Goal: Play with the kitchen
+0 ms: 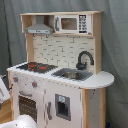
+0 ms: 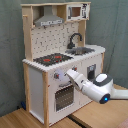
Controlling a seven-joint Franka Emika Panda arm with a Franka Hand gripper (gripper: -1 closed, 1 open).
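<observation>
The kitchen (image 1: 60, 75) is a tall white and light-wood toy unit and shows in both exterior views. On its counter are a black faucet (image 1: 84, 59), a sink (image 1: 72, 75) and a red-ringed hob (image 1: 36, 66). Below sit knobs (image 1: 34, 84) and a windowed oven door (image 1: 27, 105). In the second exterior view my white arm (image 2: 97, 90) reaches in from the right, and the gripper (image 2: 66, 76) is in front of the knob panel (image 2: 59, 76), clear of it, above the oven door (image 2: 64, 97). In the first exterior view only white arm parts (image 1: 22, 121) show at the bottom left.
A grey hood (image 1: 39, 30) and a toy microwave (image 1: 72, 23) sit on the top shelf. A grey curtain (image 1: 115, 45) hangs behind the kitchen. The kitchen stands on a wooden floor (image 2: 20, 117). A rounded counter end (image 1: 100, 80) sticks out beside the sink.
</observation>
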